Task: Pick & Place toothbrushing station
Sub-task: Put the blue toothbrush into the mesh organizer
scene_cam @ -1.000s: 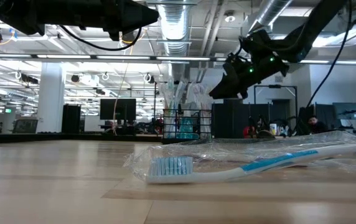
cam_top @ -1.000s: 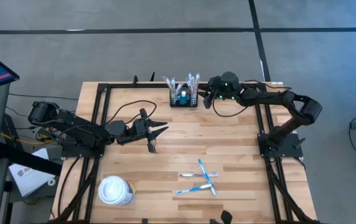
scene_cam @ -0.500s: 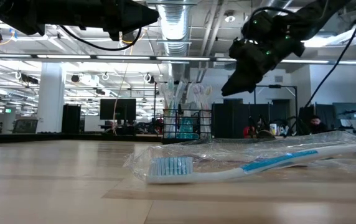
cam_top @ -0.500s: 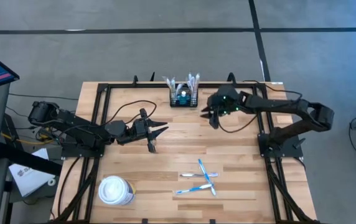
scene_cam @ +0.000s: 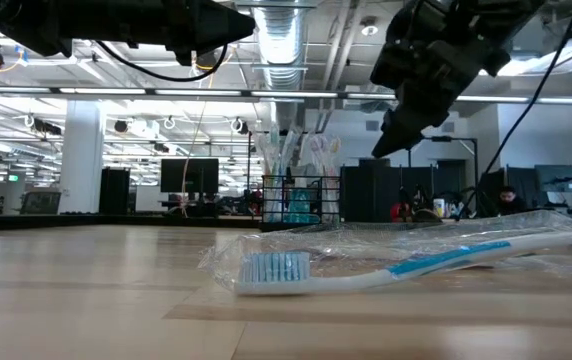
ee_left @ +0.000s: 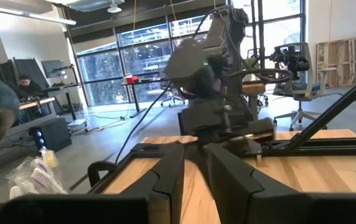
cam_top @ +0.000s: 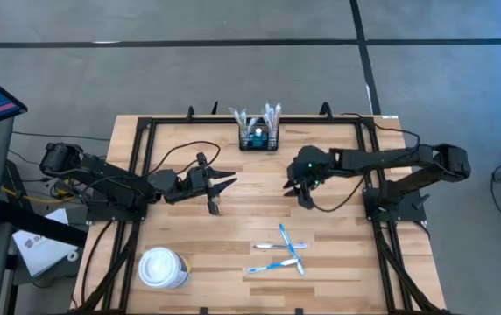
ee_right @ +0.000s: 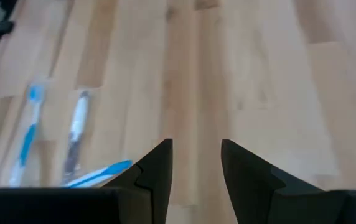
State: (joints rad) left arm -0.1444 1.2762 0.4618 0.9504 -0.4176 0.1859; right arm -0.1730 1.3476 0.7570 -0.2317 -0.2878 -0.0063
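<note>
Below and ahead of the right tool [cam_top: 296, 187], empty with jaws parted, lie the wrapped toothbrushes [cam_top: 283, 249]; descend squarely over one handle before closing, the toothbrushing station [cam_top: 258, 137] standing behind it at the bench [cam_top: 233, 219] rear edge.

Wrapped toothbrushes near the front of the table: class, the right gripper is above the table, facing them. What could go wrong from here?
1. The wrapped toothbrushes lie crossed over one another, so the open, empty right gripper may pinch two or drag a neighbour.
2. Their clear wrapping looks slippery; a grip might slide off.
3. The toothbrushing station already holds brushes, so placing another could knock them.
</note>
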